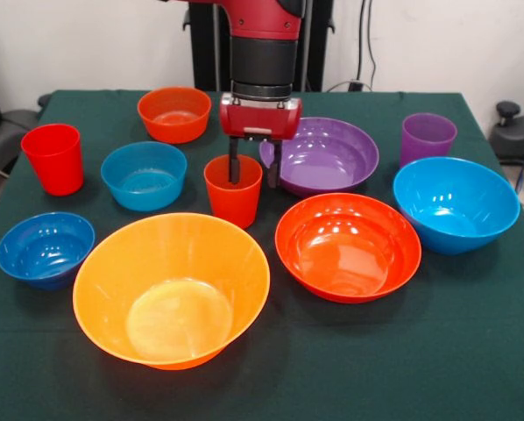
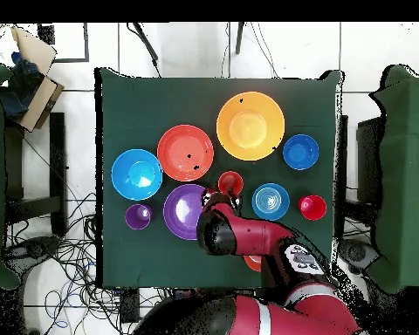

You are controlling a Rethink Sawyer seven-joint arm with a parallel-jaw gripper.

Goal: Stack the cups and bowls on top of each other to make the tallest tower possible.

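Observation:
My gripper [image 1: 254, 167] hangs over the orange-red cup [image 1: 233, 195], which stands upright mid-table. One finger [image 1: 234, 162] reaches inside the cup and the other is outside its right rim, so the jaws are open across the wall. The big yellow-orange bowl [image 1: 171, 289] sits at the front with nothing in it. The red-orange bowl [image 1: 348, 247], purple bowl [image 1: 328, 156] and large light blue bowl [image 1: 456, 204] lie to the right. The purple cup [image 1: 428, 139] and red cup [image 1: 53, 158] stand apart. In the overhead view the arm covers the gripper beside the cup [image 2: 230, 182].
A small orange bowl [image 1: 174, 114], small light blue bowl [image 1: 144, 175] and dark blue bowl [image 1: 46, 250] sit on the left of the green table [image 1: 472, 351]. All pieces stand singly, none nested. Cables and furniture surround the table in the overhead view.

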